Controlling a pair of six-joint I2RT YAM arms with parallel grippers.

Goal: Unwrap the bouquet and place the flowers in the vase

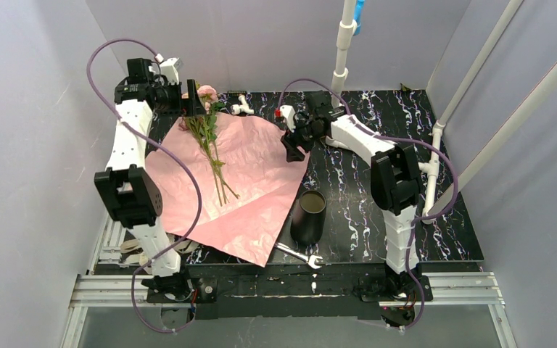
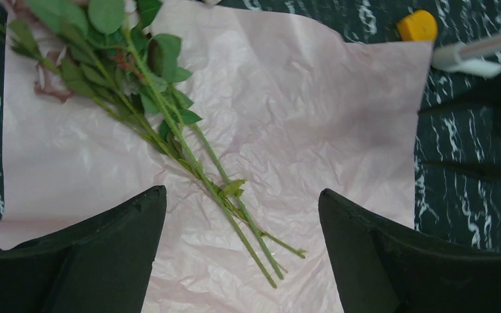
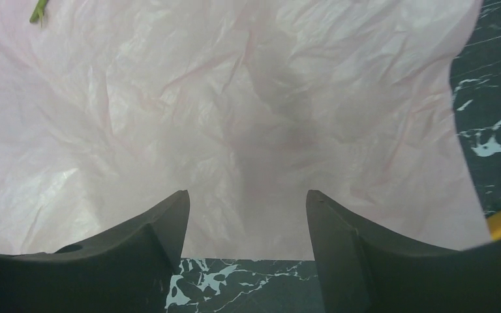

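The top external camera looked down from above and behind the arm bases, taking in the whole counter (image 1: 348, 196) from a distance. The left wrist camera faced down past the left fingers (image 2: 104, 248) from high over the far left corner. The right wrist camera sat close, looking between the right fingers (image 3: 137, 248). All three views shared the pink paper (image 1: 261, 159).

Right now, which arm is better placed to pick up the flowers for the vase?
Left. The left claw, open, hangs right over the flowers on the pink paper. The right claw, also open, sits at the paper's edge, away from the stems.
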